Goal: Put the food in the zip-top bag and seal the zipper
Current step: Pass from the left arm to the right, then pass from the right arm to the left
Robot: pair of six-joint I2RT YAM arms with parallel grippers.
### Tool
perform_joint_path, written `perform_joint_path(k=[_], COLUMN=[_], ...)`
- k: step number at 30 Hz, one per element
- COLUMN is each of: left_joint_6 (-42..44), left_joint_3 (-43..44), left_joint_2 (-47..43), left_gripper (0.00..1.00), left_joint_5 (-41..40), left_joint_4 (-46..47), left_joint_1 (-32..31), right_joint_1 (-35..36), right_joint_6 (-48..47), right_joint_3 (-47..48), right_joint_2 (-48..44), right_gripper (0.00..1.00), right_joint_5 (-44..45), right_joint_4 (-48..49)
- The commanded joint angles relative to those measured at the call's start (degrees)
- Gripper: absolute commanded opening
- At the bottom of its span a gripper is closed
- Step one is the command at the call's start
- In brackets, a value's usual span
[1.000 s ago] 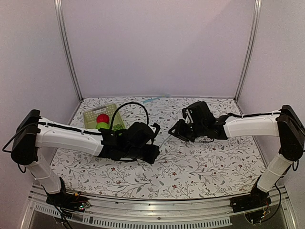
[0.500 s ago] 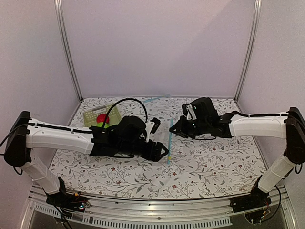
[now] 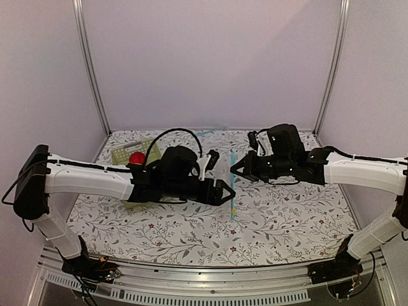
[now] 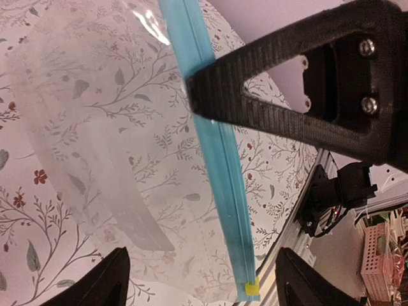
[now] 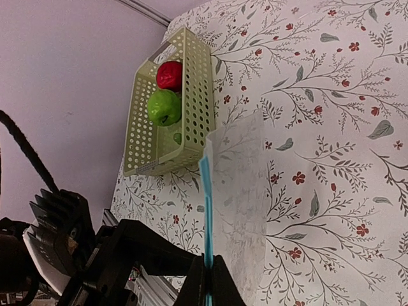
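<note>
Floral-print surface [image 3: 287, 217] carries the other task items. The zip-top bag [image 5: 239, 204] hangs from my right gripper above its centre, between my two arms, and holds nothing. My right jaws are clenched on the zipper [image 4: 213, 153] near one end, anchoring that edge so the mouth can be worked. My left jaws stand released and wide, poised over the same strip further along, presumably to take the other lip and spread the opening. The red apple [image 5: 169, 74] and green apple [image 5: 164, 106] sit together in the pale green basket [image 5: 197, 83] at the far left, well apart from the bag; loading is not yet begun.
</note>
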Motion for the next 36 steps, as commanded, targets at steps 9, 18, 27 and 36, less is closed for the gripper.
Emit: perform_joint_path(k=[9,18,27,36], left_joint_6=[-4.4,-4.3,-4.9,-5.0], left_joint_3=[1.6,3.2,3.5,3.6], left_joint_2=[3.4,4.9,5.8,6.4], left_gripper=[0.60,0.60,0.44,0.29], left_joint_5=[2.5,2.0,1.6,2.1], left_joint_4=[4.5,3.3,2.1,2.4], left_joint_1=[2.3,2.3,2.3,2.3], right_joint_1=[0.9,1.4,1.7,1.8], right_joint_6=[-2.4,-3.0,-3.4,-3.3], right_joint_3=[0.0,0.8,1.2,1.2], right_joint_2=[-1.4,-0.6,-0.6,-0.4], right_gripper=[0.04,0.04,0.03,0.02], right_joint_5=[0.7,1.6,2.1,2.0], right_joint_4=[-3.1,-4.1,-4.7,-4.9])
